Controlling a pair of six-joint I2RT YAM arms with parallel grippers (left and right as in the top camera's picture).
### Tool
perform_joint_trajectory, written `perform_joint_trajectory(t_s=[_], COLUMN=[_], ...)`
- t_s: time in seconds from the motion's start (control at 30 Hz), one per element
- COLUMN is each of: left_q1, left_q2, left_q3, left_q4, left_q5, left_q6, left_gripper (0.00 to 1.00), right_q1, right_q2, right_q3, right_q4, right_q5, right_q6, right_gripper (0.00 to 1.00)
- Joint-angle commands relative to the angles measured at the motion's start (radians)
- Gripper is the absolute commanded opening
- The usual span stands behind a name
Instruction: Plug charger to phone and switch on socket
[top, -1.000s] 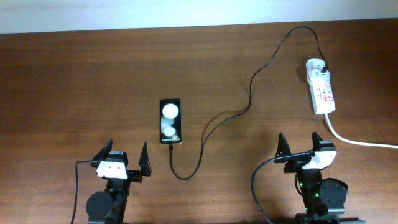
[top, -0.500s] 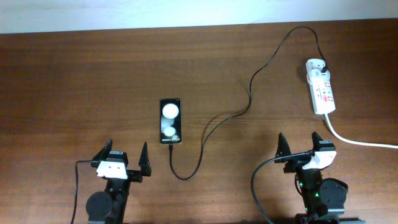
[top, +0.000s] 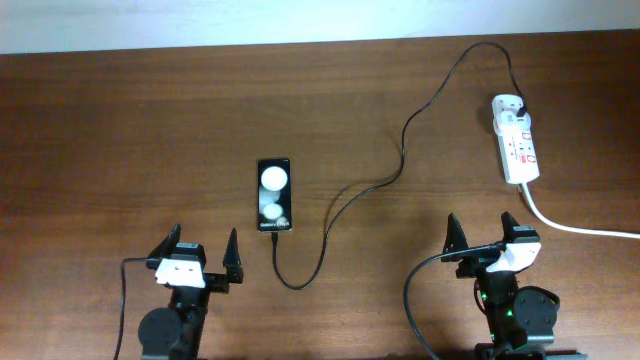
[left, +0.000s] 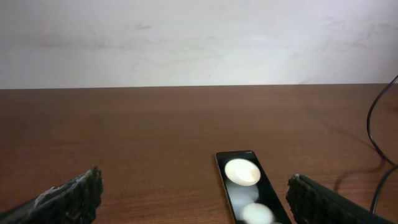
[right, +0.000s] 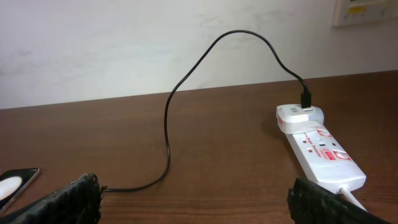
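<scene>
1. The glossy black rectangular phone (top: 274, 194) lies flat at the centre of the overhead view, on the brown wood-grain table (top: 120, 140).
2. The thin black charger (top: 400, 160) snakes from the phone's lower end to its plug in the white, elongated plastic socket (top: 516, 142) at upper right.
3. The left gripper (top: 204, 242), lower left, has its ridged fingers spread.
4. The right gripper (top: 480, 226), lower right, is likewise spread.

The overhead camera looks straight down from high above the brown wooden desk (top: 150, 120), wide enough to hold what both wrist views show of it. The left wrist camera sits low, facing the white wall (left: 186, 37) through the left pincer (left: 194, 185), close on the black rectangular smartphone (left: 245, 190). The right wrist camera, equally low behind the right pincer (right: 194, 190), faces the white elongated power strip (right: 320, 152); both wrist views share the smartphone and the thin black cable (right: 168, 124).
</scene>
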Motion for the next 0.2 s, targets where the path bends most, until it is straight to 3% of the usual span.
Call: perform_joint_trajectory(t_s=[0.0, 0.17], left_q1=[0.002, 0.002], left_q2=[-0.006, -0.006], left_q3=[-0.002, -0.002], left_q4=[-0.007, -0.007], left_q5=[-0.01, -0.01], left_q6=[0.012, 0.012], left_gripper=[0.99, 0.99], right_q1=[0.009, 0.009], right_q2=[-0.012, -0.012], right_q3=[-0.005, -0.005], right_q4=[-0.005, -0.005], right_q5=[-0.002, -0.002], right_q6=[-0.004, -0.004], right_gripper=[0.98, 0.99])
